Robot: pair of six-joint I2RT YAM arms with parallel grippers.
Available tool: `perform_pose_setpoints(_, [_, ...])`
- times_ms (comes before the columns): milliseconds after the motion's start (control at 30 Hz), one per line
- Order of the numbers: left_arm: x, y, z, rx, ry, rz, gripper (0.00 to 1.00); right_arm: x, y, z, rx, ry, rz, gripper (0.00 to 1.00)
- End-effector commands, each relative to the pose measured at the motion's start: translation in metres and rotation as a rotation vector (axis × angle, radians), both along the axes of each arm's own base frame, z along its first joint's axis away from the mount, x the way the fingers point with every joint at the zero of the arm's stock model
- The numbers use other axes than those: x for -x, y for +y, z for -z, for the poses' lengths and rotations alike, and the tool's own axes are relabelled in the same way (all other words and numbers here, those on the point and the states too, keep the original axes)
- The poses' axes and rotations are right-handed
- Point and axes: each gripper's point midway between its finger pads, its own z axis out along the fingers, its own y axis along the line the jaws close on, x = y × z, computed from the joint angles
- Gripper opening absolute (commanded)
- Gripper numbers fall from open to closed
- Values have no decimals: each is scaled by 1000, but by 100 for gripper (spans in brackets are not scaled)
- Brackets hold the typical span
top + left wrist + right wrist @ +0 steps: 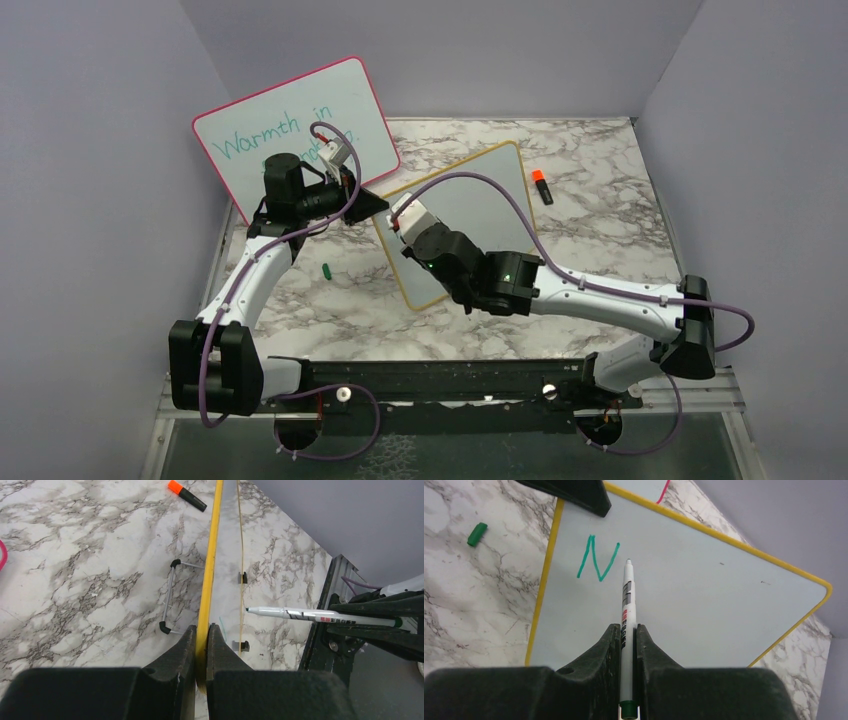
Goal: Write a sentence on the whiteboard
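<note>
Our left gripper [201, 636] clamps the yellow-framed rectangular whiteboard [704, 595] by its left edge; our right gripper [627, 630] pinches a white marker [627, 592] beside a teal-green "N" [596, 560].

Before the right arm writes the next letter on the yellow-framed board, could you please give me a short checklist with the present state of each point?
1. Board is held: the left end effector is shut on the frame of the whiteboard. Ok.
2. Pen is held: the right end effector is shut on the marker. Ok.
3. Pen is uncapped: the green cap lies on the table beside the board. Ok.
4. Tip touches the surface: cannot tell.
5. Space for the next letter: the board is bare to the right of the N. Ok.
6. Sentence is finished: only the N is written. Not ok.
</note>
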Motion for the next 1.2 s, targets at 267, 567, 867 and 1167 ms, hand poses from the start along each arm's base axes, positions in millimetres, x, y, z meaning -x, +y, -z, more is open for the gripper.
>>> perform_pose_setpoints(267, [-2, 0, 17, -56, 14, -16, 0, 5, 0, 32, 13, 66, 10, 0])
perform_pose_setpoints(567, [-2, -1, 17, -54, 16, -12, 0, 3, 0, 42, 35, 70, 28, 0])
perform_pose_setpoints(867, [-1, -2, 17, -53, 17, -7, 0, -1, 0, 46, 50, 66, 44, 0])
perform_pose_setpoints(1167, [-1, -2, 17, -53, 18, -5, 0, -7, -6, 53, 66, 68, 70, 0])
